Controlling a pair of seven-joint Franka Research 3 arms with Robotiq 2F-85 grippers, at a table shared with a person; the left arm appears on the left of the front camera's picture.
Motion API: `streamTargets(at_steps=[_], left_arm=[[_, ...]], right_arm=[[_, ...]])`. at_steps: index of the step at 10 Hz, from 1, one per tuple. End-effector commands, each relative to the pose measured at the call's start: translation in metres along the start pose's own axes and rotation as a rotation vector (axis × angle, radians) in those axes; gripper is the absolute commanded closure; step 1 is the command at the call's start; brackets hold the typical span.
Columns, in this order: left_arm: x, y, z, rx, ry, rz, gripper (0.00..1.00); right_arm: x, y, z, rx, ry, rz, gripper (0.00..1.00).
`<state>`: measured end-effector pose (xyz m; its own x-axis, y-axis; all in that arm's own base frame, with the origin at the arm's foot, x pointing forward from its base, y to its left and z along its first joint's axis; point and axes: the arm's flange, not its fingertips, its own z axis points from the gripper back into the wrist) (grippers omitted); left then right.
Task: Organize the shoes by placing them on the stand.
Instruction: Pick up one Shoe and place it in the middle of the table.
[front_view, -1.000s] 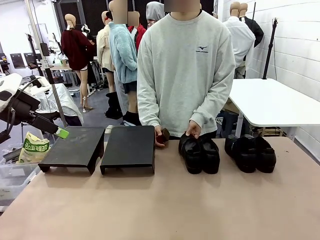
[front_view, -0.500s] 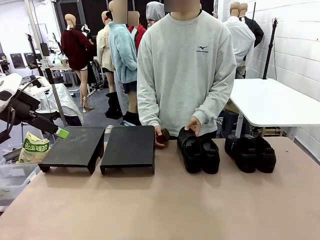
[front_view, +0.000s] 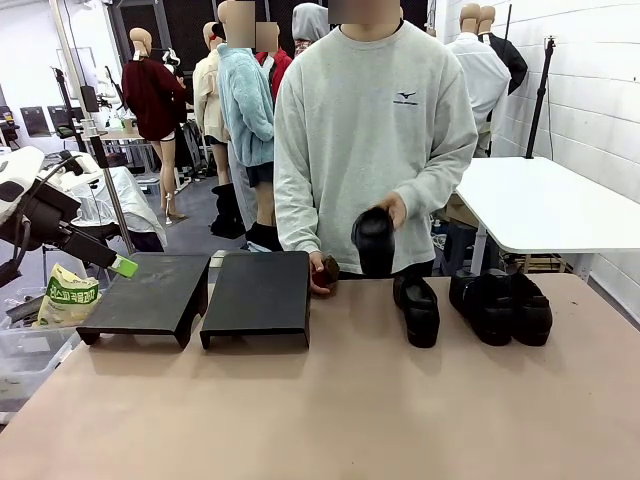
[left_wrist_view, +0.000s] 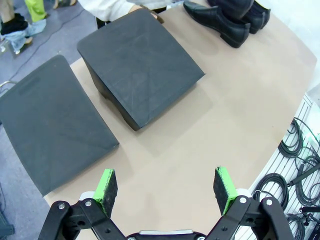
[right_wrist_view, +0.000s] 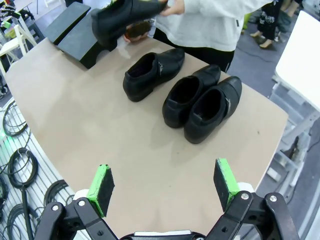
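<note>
One shoe (front_view: 374, 242) is now lifted by the person's hand (front_view: 393, 209), right of the stand (front_view: 258, 292); three shoes (front_view: 497, 305) are left farther right. Left gripper (left_wrist_view: 166, 187) and right gripper (right_wrist_view: 162, 186) are spread wide, empty. Setting squarely on top is advised.

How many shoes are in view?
4. One shoe is lifted in the person's hand; a lone shoe lies on the table; a pair sits toward the robot's right. None looks hidden.

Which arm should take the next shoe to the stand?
Right, probably. The right fingers, open, face three loose shoes close by; the left fingers, also open, hang over the stand, shoes farther off.
</note>
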<state>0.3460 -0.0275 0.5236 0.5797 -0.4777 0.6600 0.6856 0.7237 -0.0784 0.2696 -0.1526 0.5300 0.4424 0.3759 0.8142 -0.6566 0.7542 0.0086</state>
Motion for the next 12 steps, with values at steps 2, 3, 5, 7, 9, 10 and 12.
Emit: streamTargets(at_steps=[2,3,5,7,9,10,12], left_arm=[[-0.001,0.001,0.001,-0.005,-0.006,-0.003,0.00],[-0.001,0.001,0.001,-0.005,-0.006,-0.003,0.00],[-0.001,0.001,0.001,-0.005,-0.006,-0.003,0.00],[-0.001,0.001,0.001,-0.005,-0.006,-0.003,0.00],[-0.001,0.001,0.001,-0.005,-0.006,-0.003,0.00],[-0.001,0.001,0.001,-0.005,-0.006,-0.003,0.00],[-0.001,0.001,0.001,-0.005,-0.006,-0.003,0.00]], right_arm=[[0.000,0.000,0.000,0.000,0.000,0.000,0.00],[0.018,-0.002,0.000,0.004,0.035,0.027,0.00],[0.077,-0.017,-0.033,-0.005,0.140,-0.021,0.00],[0.124,-0.010,-0.072,0.006,0.270,-0.013,0.00],[0.152,-0.009,-0.124,0.049,0.374,-0.002,0.00],[0.158,-0.003,-0.150,0.059,0.414,0.014,0.00],[0.157,-0.004,-0.173,0.082,0.446,0.030,0.00]])
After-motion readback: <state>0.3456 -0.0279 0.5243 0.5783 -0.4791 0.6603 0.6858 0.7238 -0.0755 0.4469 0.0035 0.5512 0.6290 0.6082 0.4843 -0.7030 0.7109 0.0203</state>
